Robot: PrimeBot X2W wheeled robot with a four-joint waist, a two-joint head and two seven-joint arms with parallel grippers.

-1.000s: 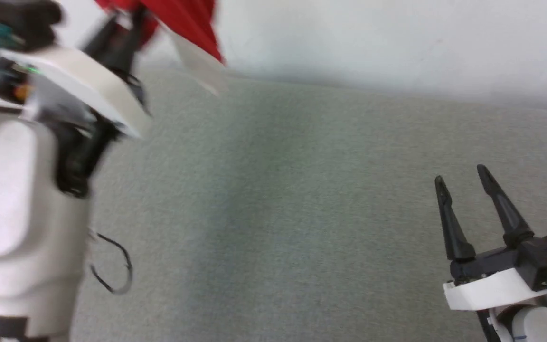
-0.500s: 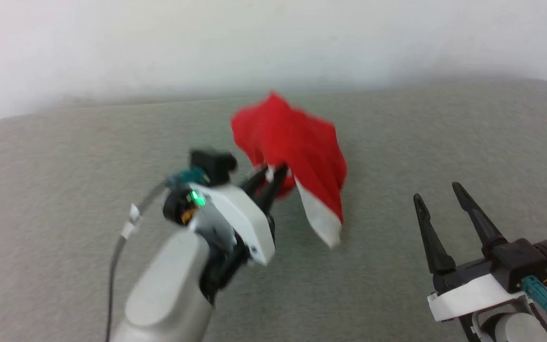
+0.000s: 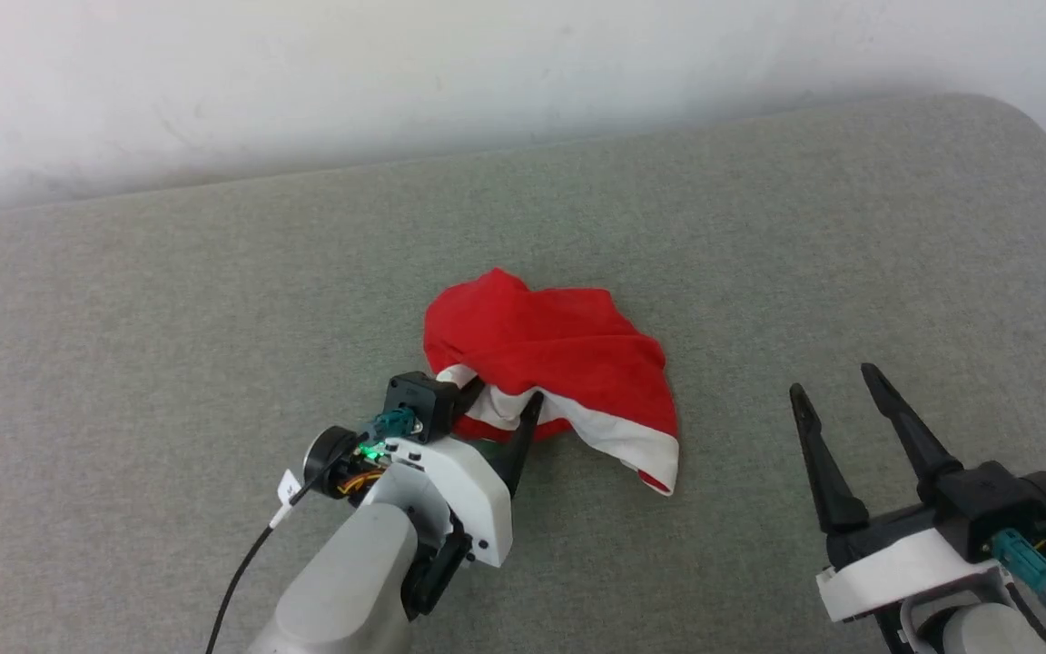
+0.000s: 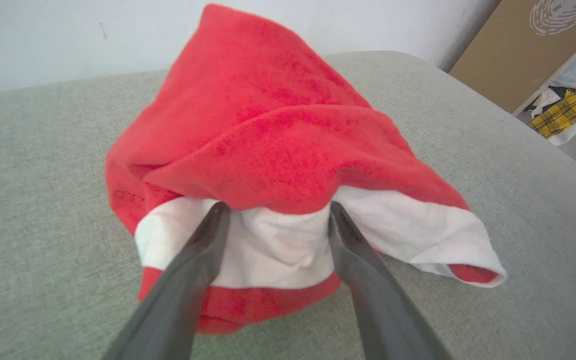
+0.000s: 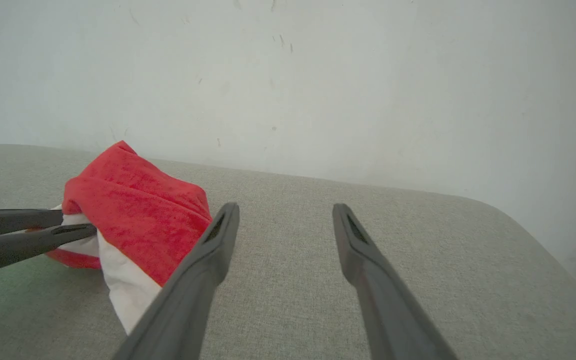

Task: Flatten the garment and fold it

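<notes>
On the grey padded surface (image 3: pixel 759 227), clear of the white wall (image 3: pixel 487 73), the garment (image 3: pixel 550 345) lies in a crumpled heap near the middle of the surface, resting on the grey cloth. It is not flat: red folds are piled up into a hump, and the broad white band runs along the edge nearest the robot and trails out to a loose corner on the robot's right.

The left gripper (image 3: pixel 505 395) sits at that near edge with its two dark fingers spread apart. In the left wrist view the left gripper (image 4: pixel 278 206) has both fingertips tucked just under an overhanging red fold of the garment (image 4: pixel 268 125), with the white band lying slack between them (nothing is pinched; the fingers stand wide on either side of the cloth). A small green light glows on the wrist, and a black cable (image 3: pixel 241 581) hangs from the pale forearm.

The right gripper (image 3: pixel 832 381) is well apart from the heap, off to the robot's right, raised over the bare surface. Its fingers are also spread and hold nothing. In the right wrist view the right gripper (image 5: pixel 285 207) points toward the wall (image 5: pixel 318 75), with the garment (image 5: pixel 138 210) and the left gripper (image 5: pixel 75 224) off to that view's left.

A yellow checked cloth (image 4: pixel 568 107) lies beyond the surface's rounded corner.
</notes>
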